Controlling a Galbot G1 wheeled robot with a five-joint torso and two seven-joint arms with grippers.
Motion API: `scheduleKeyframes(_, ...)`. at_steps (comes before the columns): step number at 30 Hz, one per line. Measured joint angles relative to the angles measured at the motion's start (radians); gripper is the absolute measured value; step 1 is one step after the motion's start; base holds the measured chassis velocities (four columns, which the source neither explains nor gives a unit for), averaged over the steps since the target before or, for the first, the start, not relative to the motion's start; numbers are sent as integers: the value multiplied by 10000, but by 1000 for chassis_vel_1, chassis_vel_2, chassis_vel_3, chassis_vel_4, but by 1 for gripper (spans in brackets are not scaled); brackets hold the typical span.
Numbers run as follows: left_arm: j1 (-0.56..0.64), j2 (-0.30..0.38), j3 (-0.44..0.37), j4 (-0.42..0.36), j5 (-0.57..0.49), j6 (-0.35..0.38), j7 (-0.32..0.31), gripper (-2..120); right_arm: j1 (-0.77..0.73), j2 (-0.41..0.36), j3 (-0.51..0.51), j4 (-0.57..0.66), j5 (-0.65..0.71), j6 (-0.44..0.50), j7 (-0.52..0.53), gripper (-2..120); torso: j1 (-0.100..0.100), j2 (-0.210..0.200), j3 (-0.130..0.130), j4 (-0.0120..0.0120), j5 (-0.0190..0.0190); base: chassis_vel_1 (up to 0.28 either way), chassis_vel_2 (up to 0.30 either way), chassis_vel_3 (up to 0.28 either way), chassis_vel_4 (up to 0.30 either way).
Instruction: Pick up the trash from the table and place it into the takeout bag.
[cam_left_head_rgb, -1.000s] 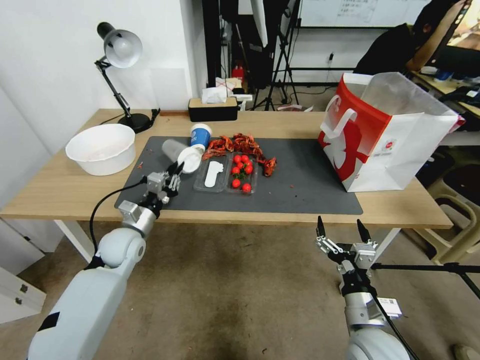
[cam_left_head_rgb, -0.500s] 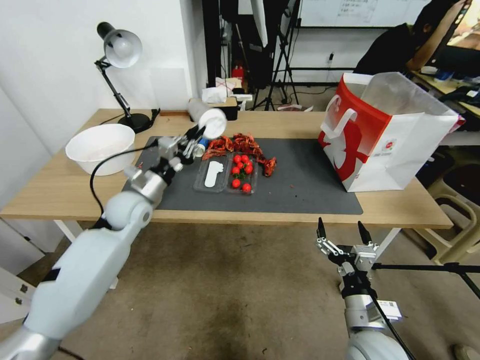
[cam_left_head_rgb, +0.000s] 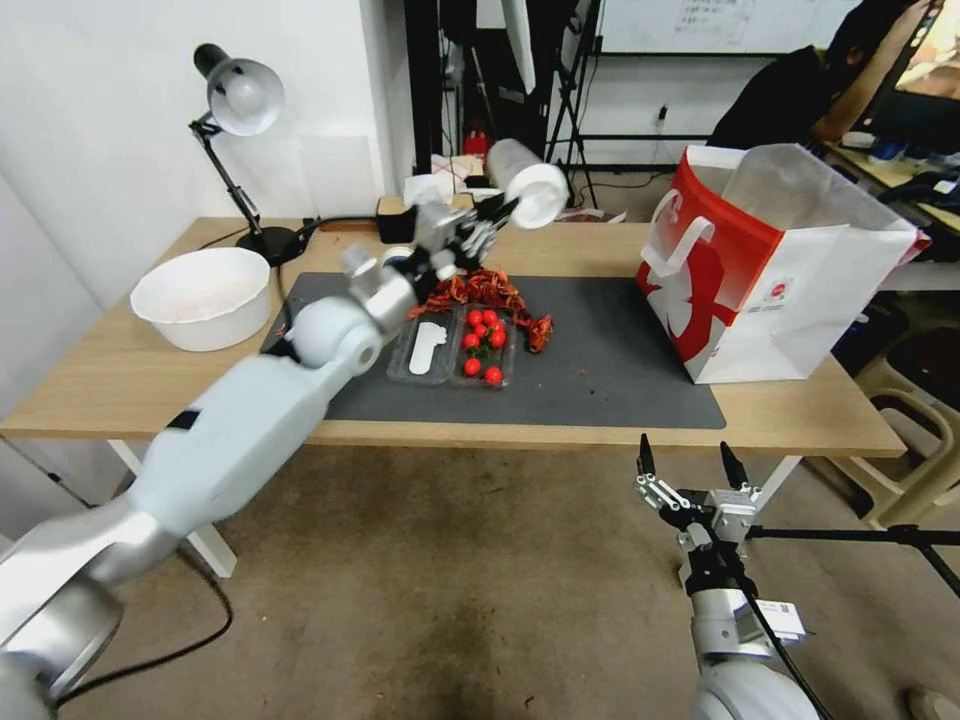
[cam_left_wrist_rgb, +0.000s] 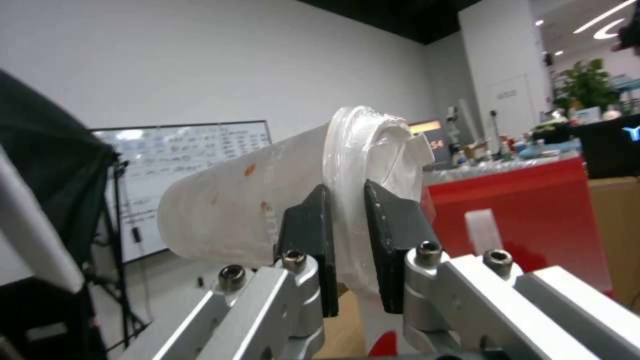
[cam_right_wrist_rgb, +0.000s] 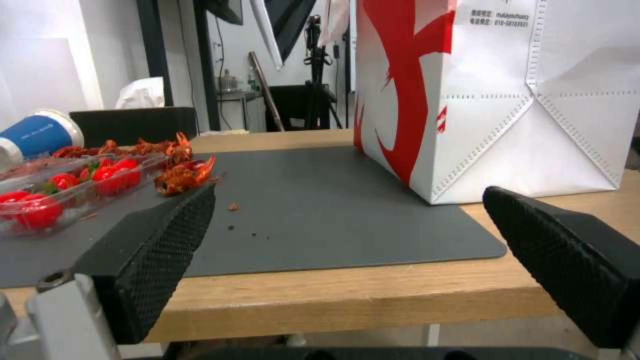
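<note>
The left gripper (cam_left_head_rgb: 497, 214) is pinching the cup (cam_left_head_rgb: 527, 181) by its thin, crushable rim at the worktop's (cam_left_head_rgb: 110, 375) twelve o'clock, while the right gripper (cam_left_head_rgb: 682, 462) is hanging open.

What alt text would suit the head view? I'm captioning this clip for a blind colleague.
The left pincer holds a clear white-lidded cup by its rim in the air above the table, short of the red-and-white takeout bag standing at the right. The right pincer hangs open in front of the table's front edge.
</note>
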Motion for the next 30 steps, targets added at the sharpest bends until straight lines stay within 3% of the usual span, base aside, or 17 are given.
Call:
scheduleKeyframes(5, -701, -527, 544, 453, -125, 4, 4, 11, 26, 17, -4, 6, -14, -28, 2, 100, -1, 1, -1, 0, 0, 0, 0, 0, 0)
scheduleKeyframes(13, -2267, -2079, 1696, 1870, -506, 7, 19, 11, 83, 46, 24, 28, -18, -87, 53, 100, 0, 0, -1, -1, 1, 0, 0, 0, 0)
scheduleKeyframes(23, -2853, -2970, 2514, 2323, -964, 44, 12, 11, 68, 119, 65, 74, -18, -102, 76, 100, -1, 1, -2, 2, -1, 0, 0, 0, 0)
scheduleKeyframes(30, -3170, -3815, 2850, 3133, -1045, 19, 129, 11, 57, 192, 67, 77, -19, -104, 81, 100, -3, 2, -2, 0, 0, 0, 0, 0, 0)
